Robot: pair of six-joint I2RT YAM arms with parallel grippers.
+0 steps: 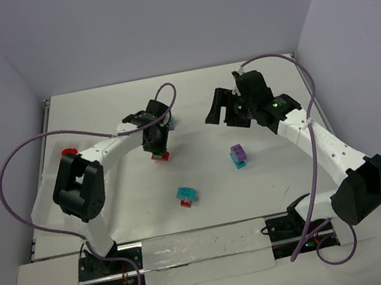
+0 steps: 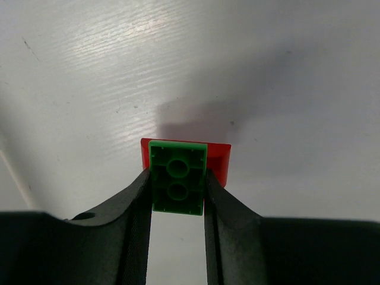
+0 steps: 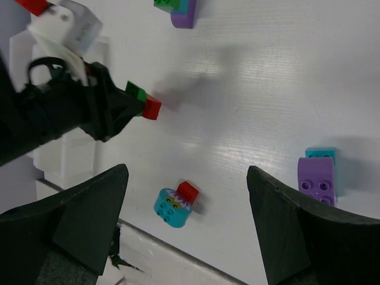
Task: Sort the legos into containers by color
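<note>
From above, a white table (image 1: 189,91) sits inside plain pale walls (image 1: 155,23). The left gripper (image 1: 157,148) points down with a red brick (image 1: 161,157) at its tip. The right gripper (image 1: 224,113) is spread wide and empty, and a purple and cyan pair (image 1: 238,155) lies just on the near side of it. A cyan and red pair (image 1: 186,195) lies between the two arms.

In the left wrist view, both fingers (image 2: 133,214) press the sides of a green brick (image 2: 177,177), with the red brick stuck to its far face. I cannot tell whether the bricks touch the table.

In the right wrist view, nothing sits between the open fingers. The cyan and red pair lies just ahead of them. A purple and green pair (image 3: 181,12) is cut off at the top. Left of the fingers, a pale tray (image 3: 62,157) is mostly hidden behind the other arm
</note>
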